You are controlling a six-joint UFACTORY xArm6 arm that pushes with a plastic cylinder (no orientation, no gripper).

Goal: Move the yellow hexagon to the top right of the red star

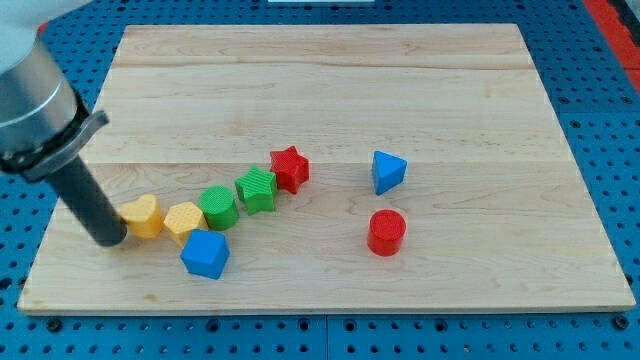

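My tip (110, 240) is down on the surface (320, 80), far view-left, touching or just beside the left edge of a yellow heart (143, 215). End effector is a bare rod, so nothing to open or close and nothing gripped.

Count: 7 blocks. 2 yellow, 2 green, 2 red, 2 blue minus one... correction, blue is 2 as well, so 8 total.

Outward from the tip, a chain rising toward the view's right:
- yellow heart, next to the tip
- yellow hexagon (185, 221), touching the heart's right side
- green cylinder (218, 207), touching the hexagon
- green star (257, 190), touching the cylinder
- red star (290, 167), touching the green star, at the top end of the chain

Off the chain:
- blue cube (205, 254), just below the hexagon, touching or nearly so
- blue wedge-like block (388, 171), well right of the star
- red cylinder (386, 232), below the blue wedge

No containers; everything sits flat on the surface.

Yellow hexagon is lower-left of the red star, two green blocks between them. It lies flat, no clear long axis, facing direction can't be told.
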